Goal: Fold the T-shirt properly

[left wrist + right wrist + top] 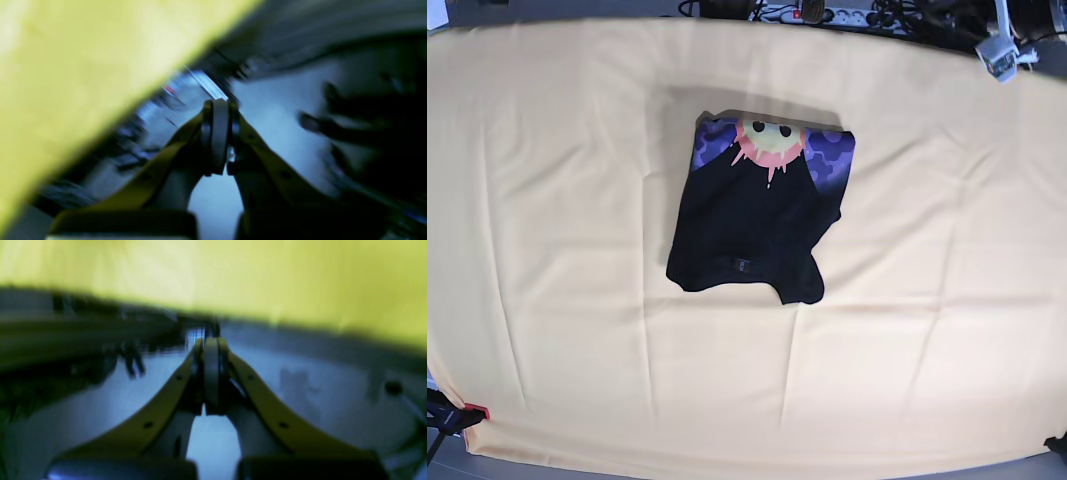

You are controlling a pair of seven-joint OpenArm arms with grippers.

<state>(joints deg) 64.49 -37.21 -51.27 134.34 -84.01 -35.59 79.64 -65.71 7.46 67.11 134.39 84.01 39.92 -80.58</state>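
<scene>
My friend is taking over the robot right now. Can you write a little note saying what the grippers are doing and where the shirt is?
Left gripper: shut, holding nothing, away from the shirt.
Right gripper: shut, holding nothing, also pulled back.
T-shirt: folded into a small bundle in the middle of the pale yellow cloth, sun-face print showing at the far end.
Done: the folding looks mostly finished.
Left: the near right corner sticks out unevenly; maybe tidy it.

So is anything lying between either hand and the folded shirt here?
Nothing visible does. The black cotton T-shirt with the sun-face print lies folded alone on the pale yellow cloth. Both hands are at the far edge of the base view, and the blurred wrist views show no obstacle.
</scene>
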